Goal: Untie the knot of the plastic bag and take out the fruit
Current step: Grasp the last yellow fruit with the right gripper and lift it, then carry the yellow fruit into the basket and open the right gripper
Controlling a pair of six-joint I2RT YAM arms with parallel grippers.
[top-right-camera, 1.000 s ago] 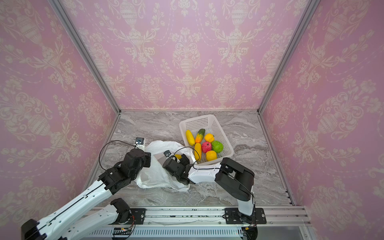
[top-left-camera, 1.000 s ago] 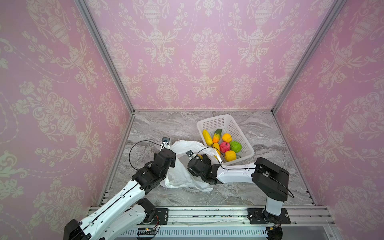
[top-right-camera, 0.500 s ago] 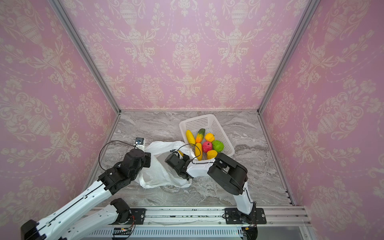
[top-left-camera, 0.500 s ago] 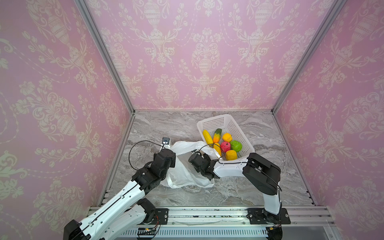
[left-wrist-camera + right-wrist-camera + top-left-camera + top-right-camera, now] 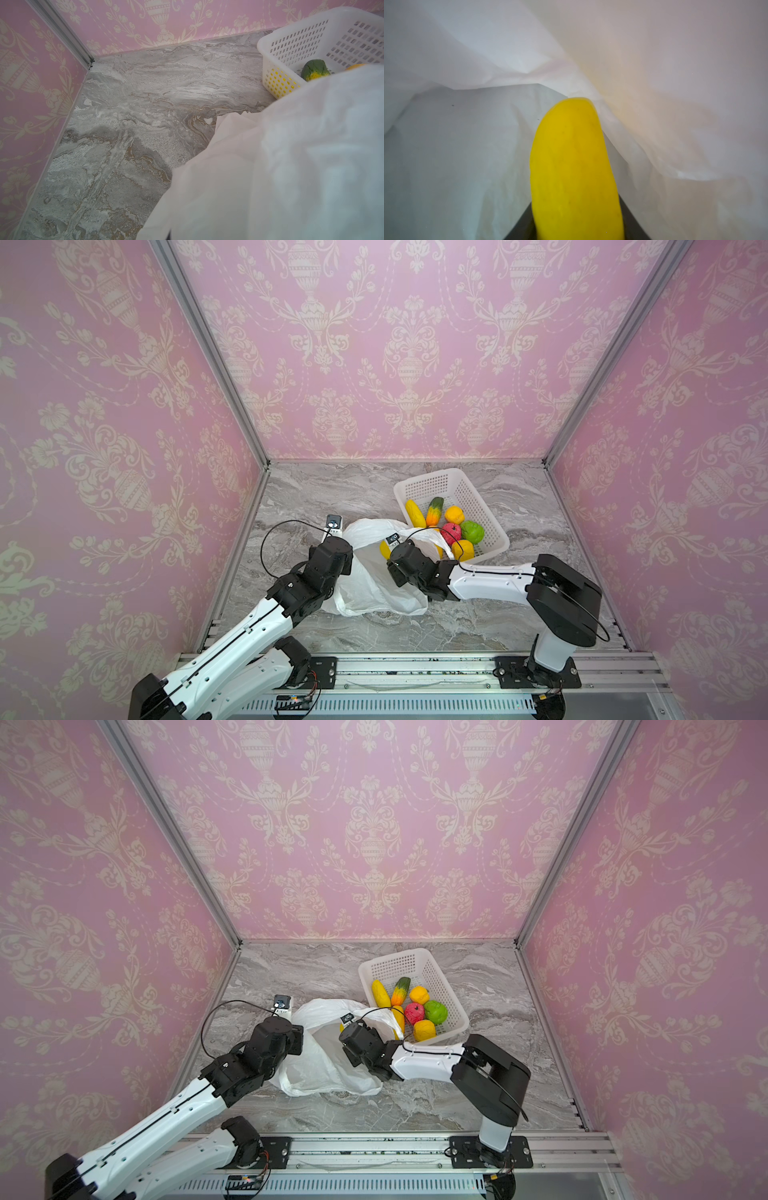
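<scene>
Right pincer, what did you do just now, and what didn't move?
The right pincer edged slightly toward the back inside the plastic bag and closed around a long yellow fruit, while its elbow swung in, then back out. The left arm, the basket and its fruit stayed put.

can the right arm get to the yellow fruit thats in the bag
Probably yes: its tool is inside the open bag, and the yellow fruit lies right between its jaws, with no plastic in front of it.
</scene>
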